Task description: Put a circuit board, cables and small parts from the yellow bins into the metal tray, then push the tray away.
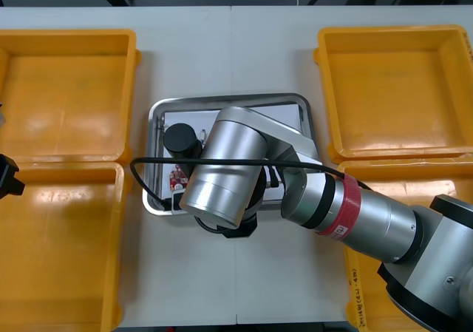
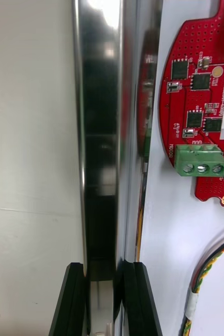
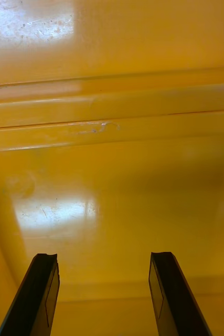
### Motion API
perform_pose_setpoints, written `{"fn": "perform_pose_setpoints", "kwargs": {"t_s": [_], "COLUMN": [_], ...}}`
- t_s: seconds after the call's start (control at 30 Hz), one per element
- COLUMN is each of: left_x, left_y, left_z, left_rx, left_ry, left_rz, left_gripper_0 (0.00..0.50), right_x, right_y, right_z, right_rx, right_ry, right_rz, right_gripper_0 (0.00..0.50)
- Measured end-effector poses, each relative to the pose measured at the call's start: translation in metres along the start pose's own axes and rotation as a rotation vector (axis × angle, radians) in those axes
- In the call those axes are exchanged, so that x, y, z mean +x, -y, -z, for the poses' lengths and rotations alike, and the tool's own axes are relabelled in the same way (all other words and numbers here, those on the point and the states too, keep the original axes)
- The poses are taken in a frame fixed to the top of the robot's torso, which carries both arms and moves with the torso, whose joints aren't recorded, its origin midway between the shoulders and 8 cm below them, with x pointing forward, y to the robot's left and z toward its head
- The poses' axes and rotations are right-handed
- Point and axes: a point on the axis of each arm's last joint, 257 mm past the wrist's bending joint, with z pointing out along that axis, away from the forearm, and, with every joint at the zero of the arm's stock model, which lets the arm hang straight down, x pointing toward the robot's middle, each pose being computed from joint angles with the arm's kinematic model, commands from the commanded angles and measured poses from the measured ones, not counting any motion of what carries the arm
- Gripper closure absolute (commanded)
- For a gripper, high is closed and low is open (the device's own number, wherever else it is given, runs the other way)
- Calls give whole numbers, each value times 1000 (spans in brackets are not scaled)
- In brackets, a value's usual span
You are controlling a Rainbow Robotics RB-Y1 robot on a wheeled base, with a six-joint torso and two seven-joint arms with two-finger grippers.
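Right gripper (image 2: 104,270): my fingers are clamped across the metal tray (image 2: 98,131) rim at its near edge, one outside, one inside. Red circuit board (image 2: 201,105) lies flat on the tray's white floor by that rim, with the red and yellow cable (image 2: 209,270) near it. Left gripper (image 3: 104,260): fingers spread apart, holding nothing, over a yellow bin (image 3: 117,184) at the left edge of the table (image 1: 222,51).
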Motion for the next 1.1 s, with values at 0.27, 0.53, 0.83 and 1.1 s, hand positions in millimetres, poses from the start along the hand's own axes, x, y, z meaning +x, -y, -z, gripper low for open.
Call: {"fn": "perform_pose_setpoints", "kwargs": {"t_s": [0.27, 0.53, 0.83, 1.1], "left_x": [0, 0, 0, 0], "left_y": [0, 0, 0, 0], "left_z": [0, 0, 0, 0], "left_rx": [0, 0, 0, 0], "left_ry": [0, 0, 0, 0], "left_rz": [0, 0, 0, 0], "left_gripper_0": [0, 0, 0, 0], "right_x": [2, 2, 5, 6], "right_y": [16, 29, 49, 60], "right_z": [7, 12, 14, 14], "right_rx": [40, 75, 130, 152], "right_ry": [-4, -13, -19, -14], "right_rz": [-15, -17, -41, -58], "right_gripper_0": [500, 500, 500, 500]}}
